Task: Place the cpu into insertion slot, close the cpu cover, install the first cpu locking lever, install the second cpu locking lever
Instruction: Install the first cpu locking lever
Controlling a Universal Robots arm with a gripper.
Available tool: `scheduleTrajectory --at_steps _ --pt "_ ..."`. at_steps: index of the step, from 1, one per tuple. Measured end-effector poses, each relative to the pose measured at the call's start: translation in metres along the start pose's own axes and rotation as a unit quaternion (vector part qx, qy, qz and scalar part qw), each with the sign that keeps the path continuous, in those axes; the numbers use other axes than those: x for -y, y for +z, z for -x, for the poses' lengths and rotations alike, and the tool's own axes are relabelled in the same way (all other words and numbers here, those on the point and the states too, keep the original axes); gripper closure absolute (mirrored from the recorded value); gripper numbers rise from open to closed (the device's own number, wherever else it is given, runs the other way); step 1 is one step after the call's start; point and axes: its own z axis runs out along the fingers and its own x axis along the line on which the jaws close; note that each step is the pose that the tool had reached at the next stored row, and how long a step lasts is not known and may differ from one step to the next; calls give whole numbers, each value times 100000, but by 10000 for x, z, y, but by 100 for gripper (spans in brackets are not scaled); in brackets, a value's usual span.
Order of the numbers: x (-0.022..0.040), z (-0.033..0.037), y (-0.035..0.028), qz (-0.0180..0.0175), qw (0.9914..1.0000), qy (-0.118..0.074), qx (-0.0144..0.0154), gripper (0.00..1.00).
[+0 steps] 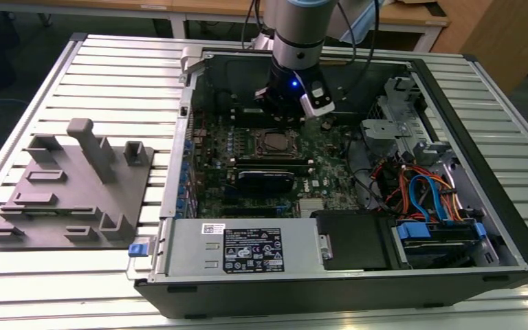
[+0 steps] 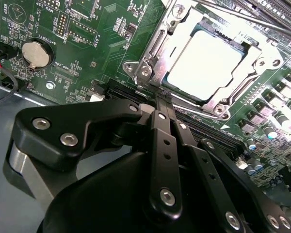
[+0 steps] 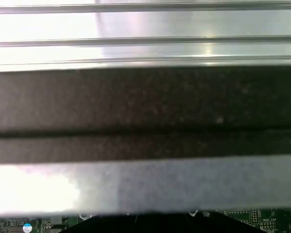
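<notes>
1. The cpu [image 2: 206, 60] lies flat on the motherboard [image 2: 87, 29], under the cpu cover [image 2: 179, 39], which we see folded down around it.
2. The gripper [image 2: 156, 99] is clenched, fingertips together at the cover's edge; we cannot tell whether they pinch anything.
3. In the exterior view the cpu sits at 6 o'clock from the arm [image 1: 296, 34], inside the open computer case [image 1: 498, 179].
4. A grey fixture plate [image 1: 71, 192] rests at the case's 9 o'clock.

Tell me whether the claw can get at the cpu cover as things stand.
Likely yes. In the second wrist view the claw hangs just at the edge of the cpu cover, which lies down around the cpu, and nothing stands between them. The exterior view shows the case open above.
</notes>
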Motion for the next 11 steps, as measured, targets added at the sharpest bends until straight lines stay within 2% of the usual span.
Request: scheduleTrajectory --at_steps 11 --pt "2 3 12 -29 100000 0 -10 89"
